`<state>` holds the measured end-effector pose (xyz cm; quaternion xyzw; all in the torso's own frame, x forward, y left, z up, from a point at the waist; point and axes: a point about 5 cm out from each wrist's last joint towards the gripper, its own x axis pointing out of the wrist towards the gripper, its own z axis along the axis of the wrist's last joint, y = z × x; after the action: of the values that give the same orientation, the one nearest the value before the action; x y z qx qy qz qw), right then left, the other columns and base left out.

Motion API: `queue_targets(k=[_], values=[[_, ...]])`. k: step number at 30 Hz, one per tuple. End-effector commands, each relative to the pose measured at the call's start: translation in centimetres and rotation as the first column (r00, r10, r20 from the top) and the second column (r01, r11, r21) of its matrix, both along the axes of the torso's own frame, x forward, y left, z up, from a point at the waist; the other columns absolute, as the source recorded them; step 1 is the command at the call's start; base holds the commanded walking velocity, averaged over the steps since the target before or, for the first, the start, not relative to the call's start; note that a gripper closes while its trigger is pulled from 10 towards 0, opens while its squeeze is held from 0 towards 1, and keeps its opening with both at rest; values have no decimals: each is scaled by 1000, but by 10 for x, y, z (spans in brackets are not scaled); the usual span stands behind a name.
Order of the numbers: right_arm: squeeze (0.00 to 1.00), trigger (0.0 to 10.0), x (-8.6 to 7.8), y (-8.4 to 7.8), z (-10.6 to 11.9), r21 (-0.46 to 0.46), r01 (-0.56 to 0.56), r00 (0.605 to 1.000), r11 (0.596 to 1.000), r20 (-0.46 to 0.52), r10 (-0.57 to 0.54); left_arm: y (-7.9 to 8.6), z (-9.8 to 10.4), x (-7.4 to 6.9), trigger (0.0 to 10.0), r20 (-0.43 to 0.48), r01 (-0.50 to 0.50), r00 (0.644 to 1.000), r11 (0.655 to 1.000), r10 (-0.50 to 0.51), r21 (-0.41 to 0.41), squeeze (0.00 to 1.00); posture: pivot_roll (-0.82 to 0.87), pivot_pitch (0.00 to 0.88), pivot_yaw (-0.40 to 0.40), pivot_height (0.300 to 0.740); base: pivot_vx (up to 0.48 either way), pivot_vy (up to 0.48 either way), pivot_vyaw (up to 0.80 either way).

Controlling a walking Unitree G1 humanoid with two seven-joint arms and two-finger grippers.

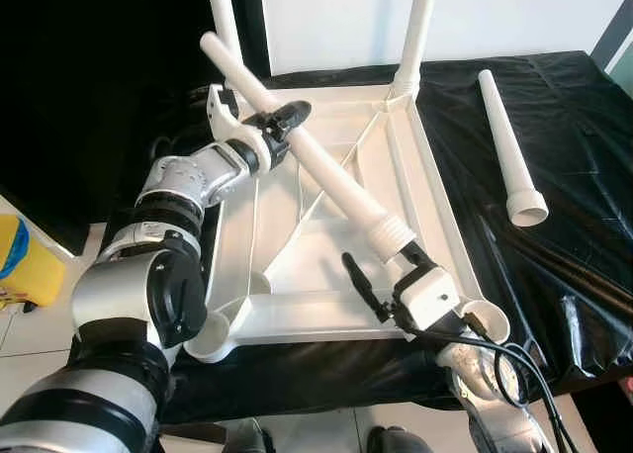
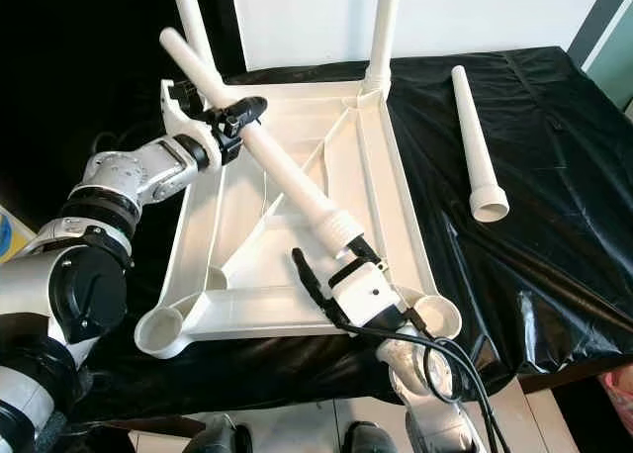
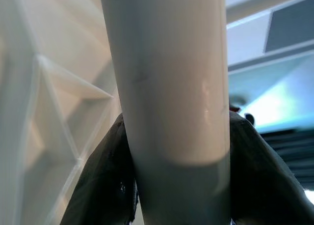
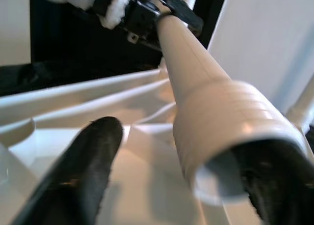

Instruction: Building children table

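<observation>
The white children's table top (image 1: 435,181) lies upside down on a black-covered surface. Two white legs (image 1: 415,28) stand upright in its far corners. A third white leg (image 1: 326,171) slants across the underside, narrow end raised to the far left. My left gripper (image 1: 282,127) is shut on its upper part, the black fingers (image 3: 103,176) hugging the tube. The leg's wide ribbed end (image 4: 221,117) is around one finger of my right gripper (image 1: 384,257), which is open. It rests against that finger, and the other finger (image 4: 83,171) stands apart from it.
A fourth loose leg (image 1: 506,141) lies on the black sheet to the right of the table top. Open round sockets sit at the near left corner (image 1: 213,334) and near right corner (image 1: 485,319). A yellow object (image 1: 20,255) is on the floor at left.
</observation>
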<state>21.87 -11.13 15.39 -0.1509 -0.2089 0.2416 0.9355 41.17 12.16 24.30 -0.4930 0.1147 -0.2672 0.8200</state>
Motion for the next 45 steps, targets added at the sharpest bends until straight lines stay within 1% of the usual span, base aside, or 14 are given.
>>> queue_targets(k=[1,2,13,16,18,21,23,30,32,33,36,38,41,45], values=[[1000,10000,-2,-6,7,21,31,998,999,47,-32,12,4,2,0,14,-56,998,998,56,23,0,-24,97,30,740,0,0,0],[0,10000,-8,-8,2,24,39,999,999,18,-40,18,5,3,10000,25,-75,997,997,74,35,0,-27,93,30,740,0,0,0],[0,10000,-14,-22,-10,25,90,995,996,-55,-89,36,15,6,10000,51,-151,987,988,150,28,0,-30,93,31,740,0,0,0],[0,10000,-5,-27,-2,74,126,990,989,-74,-120,33,29,7,10000,169,-153,977,980,130,127,0,-32,95,31,740,0,0,0],[0,10000,2,-26,5,96,132,988,987,-88,-123,24,34,6,10000,249,-136,965,969,82,206,0,-31,97,31,740,0,0,0],[0,10000,5,-25,7,102,130,988,986,-94,-120,20,34,5,10000,272,-131,960,963,64,236,0,-31,96,31,740,0,0,0],[0,10000,13,-22,12,134,129,986,982,-122,-113,9,38,4,10000,352,-149,935,947,42,284,0,-25,98,28,740,0,0,0],[0,10000,22,-16,19,180,103,982,978,-177,-71,-4,49,0,10000,446,-172,894,945,33,276,0,-22,99,27,740,0,0,0],[0,10000,31,-11,29,208,74,978,975,-207,-30,-16,61,-7,10000,514,-174,858,949,16,262,0,-20,99,25,740,0,0,0],[0,10000,31,-11,29,208,74,978,975,-207,-30,-16,61,-7,10000,514,-174,858,949,16,262,0,-20,99,25,740,0,0,0],[0,10000,40,-6,39,212,49,972,976,-235,2,-34,73,-20,10000,598,-169,801,951,-20,258,0,-19,100,25,740,0,0,0],[0,10000,40,-6,39,212,49,972,976,-235,2,-34,73,-20,10000,598,-169,801,951,-20,258,0,-19,100,25,740,0,0,0],[0,10000,50,-4,49,198,42,969,979,-246,8,-54,79,-36,10000,655,-147,752,953,-66,265,0,-14,100,21,740,0,0,0],[0,10000,59,-3,55,185,48,968,982,-250,0,-67,83,-46,10000,679,-124,728,958,-90,260,0,-12,100,19,740,0,0,0]])
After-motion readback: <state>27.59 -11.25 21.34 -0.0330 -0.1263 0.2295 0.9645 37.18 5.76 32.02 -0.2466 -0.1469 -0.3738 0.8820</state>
